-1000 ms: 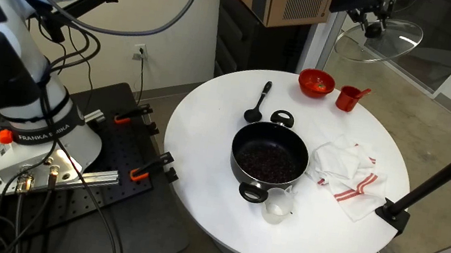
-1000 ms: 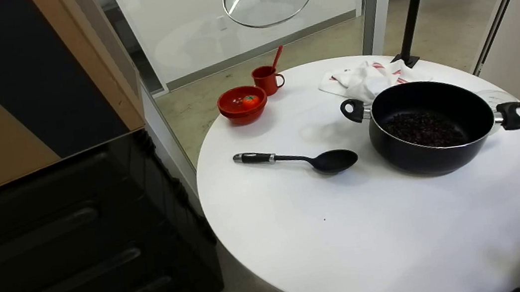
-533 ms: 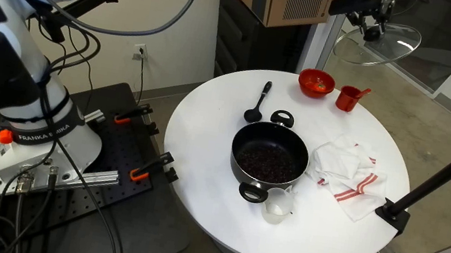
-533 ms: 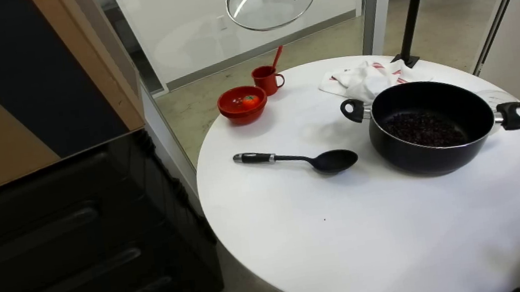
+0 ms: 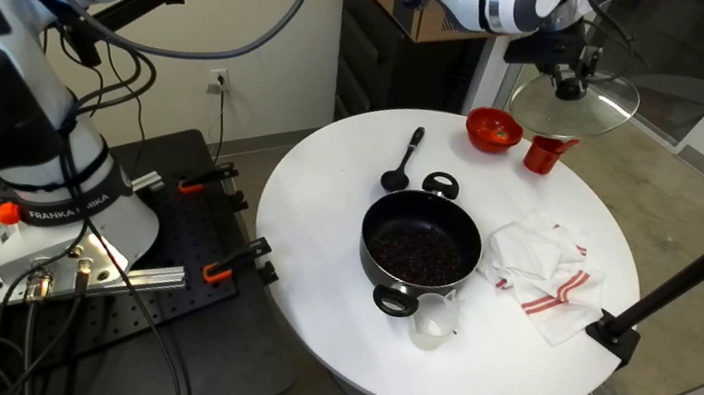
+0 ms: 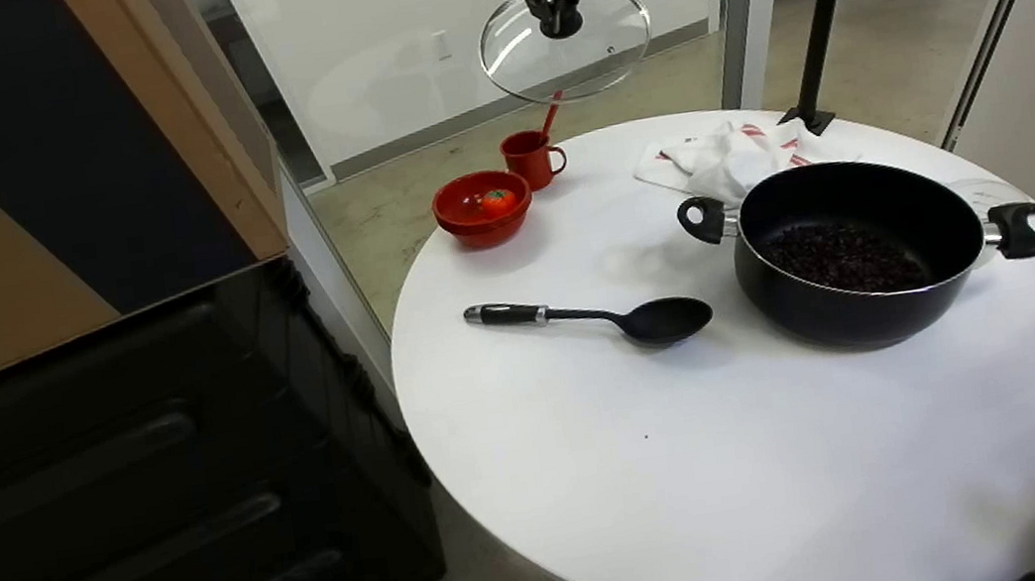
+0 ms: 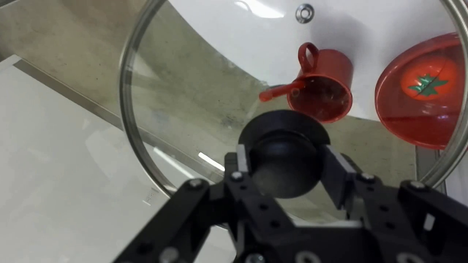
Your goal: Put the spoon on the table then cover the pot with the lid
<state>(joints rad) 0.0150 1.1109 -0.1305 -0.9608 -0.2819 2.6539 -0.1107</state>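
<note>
Pinches the dark knob (image 7: 287, 179) of the glass lid (image 5: 573, 116) between both fingers of the gripper (image 7: 289, 162); holds that lid tilted in the air, higher than the table (image 5: 320, 221) and well apart from the pot (image 5: 424, 207). In an exterior view, has a red mug (image 5: 540, 158) and a red bowl (image 5: 491, 145) at the far edge, visible also through the glass in the wrist view. Has the black spoon (image 5: 395, 180) nearer and further left on the table, just beside the pot but apart. Shows dark bits (image 5: 419, 256) inside the uncovered pot, a red-striped white towel (image 5: 536, 258) to its right, and a translucent jug (image 5: 433, 325) on its near side.
</note>
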